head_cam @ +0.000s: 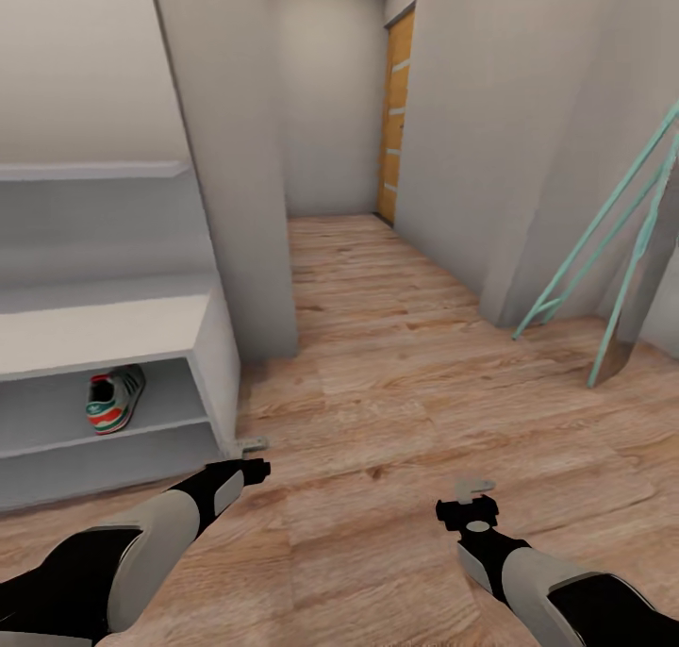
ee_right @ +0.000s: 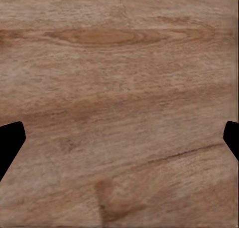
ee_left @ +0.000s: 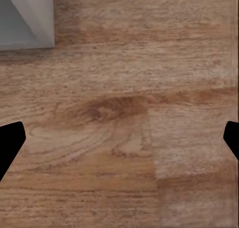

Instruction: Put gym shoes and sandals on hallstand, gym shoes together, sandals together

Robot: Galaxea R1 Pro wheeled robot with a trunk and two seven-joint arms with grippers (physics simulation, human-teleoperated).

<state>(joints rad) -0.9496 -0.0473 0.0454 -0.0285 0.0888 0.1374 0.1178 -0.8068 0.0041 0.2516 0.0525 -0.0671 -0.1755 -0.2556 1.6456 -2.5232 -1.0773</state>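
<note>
Both grippers, left [head_cam: 253,446] and right [head_cam: 474,488], hang released over bare corridor floor [head_cam: 396,411].
One gym shoe [head_cam: 115,399] sits in the hallstand [head_cam: 104,331]'s upper open compartment, beyond and outward of the left gripper.

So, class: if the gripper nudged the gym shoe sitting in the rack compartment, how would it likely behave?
The gym shoe would probably slide rather than roll, since it seems to rest flat on its sole on the hallstand shelf. It looks light for its bulk, and its upper would likely give under a squeeze.
</note>
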